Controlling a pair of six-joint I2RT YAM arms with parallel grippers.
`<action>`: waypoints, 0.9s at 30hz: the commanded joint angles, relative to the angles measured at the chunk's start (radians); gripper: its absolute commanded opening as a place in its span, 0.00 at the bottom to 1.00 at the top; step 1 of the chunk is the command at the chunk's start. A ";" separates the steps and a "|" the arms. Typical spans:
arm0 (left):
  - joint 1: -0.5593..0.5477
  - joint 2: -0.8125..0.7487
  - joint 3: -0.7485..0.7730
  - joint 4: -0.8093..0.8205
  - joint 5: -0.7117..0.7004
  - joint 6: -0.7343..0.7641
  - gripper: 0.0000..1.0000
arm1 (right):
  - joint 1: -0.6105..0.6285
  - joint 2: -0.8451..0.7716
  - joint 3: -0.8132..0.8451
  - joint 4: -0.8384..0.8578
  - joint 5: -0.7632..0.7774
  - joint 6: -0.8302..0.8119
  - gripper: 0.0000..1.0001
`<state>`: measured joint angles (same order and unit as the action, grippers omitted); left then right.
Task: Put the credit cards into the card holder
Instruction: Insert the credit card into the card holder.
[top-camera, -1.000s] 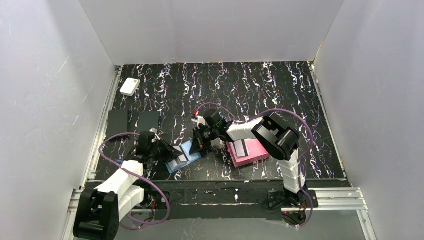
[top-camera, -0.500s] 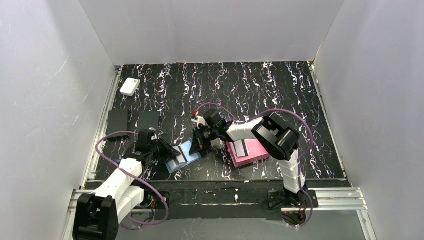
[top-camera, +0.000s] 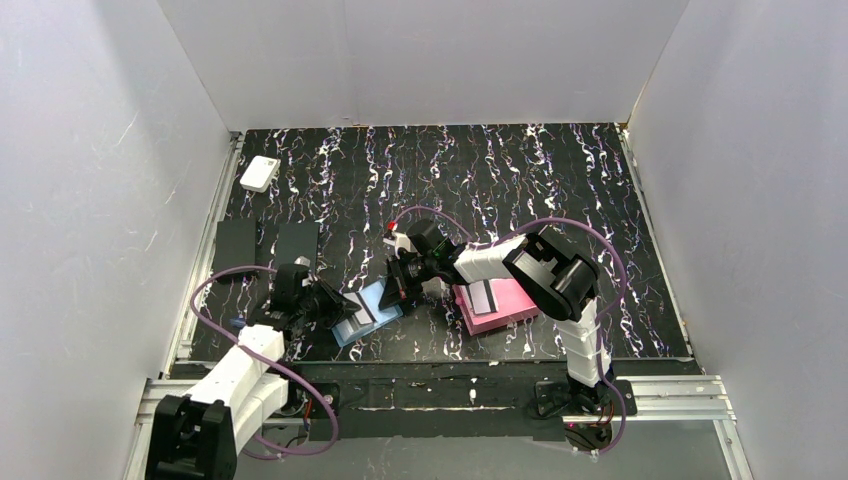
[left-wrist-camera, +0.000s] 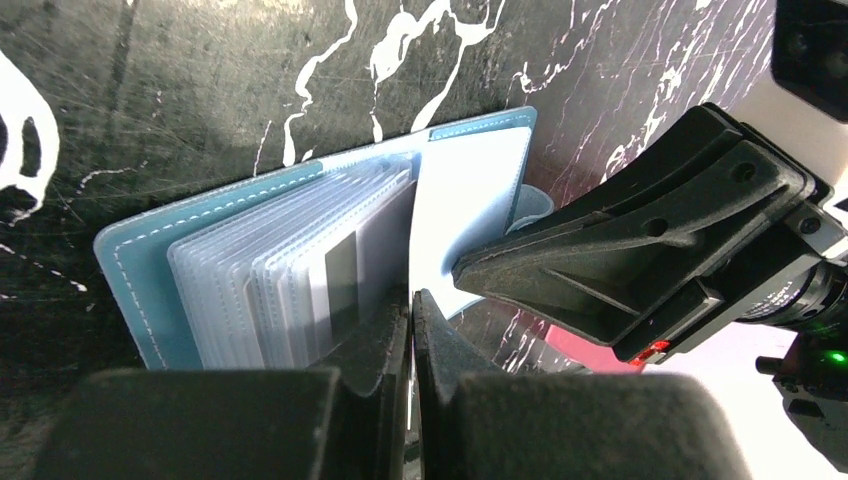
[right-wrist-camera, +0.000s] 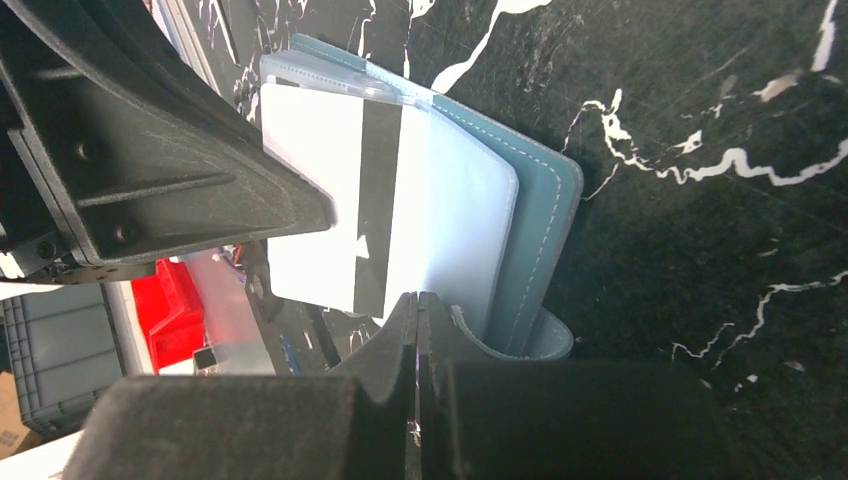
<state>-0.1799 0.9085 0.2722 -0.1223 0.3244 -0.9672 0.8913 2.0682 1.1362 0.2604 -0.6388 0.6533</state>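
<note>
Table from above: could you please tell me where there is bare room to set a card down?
The far half of the table is bare, from the white box to the right wall; so is the strip right of the pink tray. Crowded in front, where the left gripper and right gripper meet at the card holder.

From above, my left gripper (top-camera: 346, 305) covers the card holder's (top-camera: 368, 310) left edge; my right arm (top-camera: 545, 272) overhangs the pink tray (top-camera: 508, 300).
</note>
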 joint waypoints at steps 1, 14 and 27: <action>0.003 -0.056 -0.063 -0.057 -0.160 0.094 0.00 | -0.002 0.006 -0.007 0.016 -0.005 -0.002 0.01; 0.002 0.014 -0.074 0.000 -0.066 0.100 0.00 | -0.002 0.001 -0.005 0.012 -0.008 0.003 0.01; 0.001 -0.180 -0.047 -0.147 -0.067 0.158 0.00 | -0.002 0.000 0.005 0.008 -0.018 -0.002 0.01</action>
<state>-0.1787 0.7334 0.2420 -0.1844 0.2844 -0.8650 0.8913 2.0682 1.1355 0.2619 -0.6434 0.6582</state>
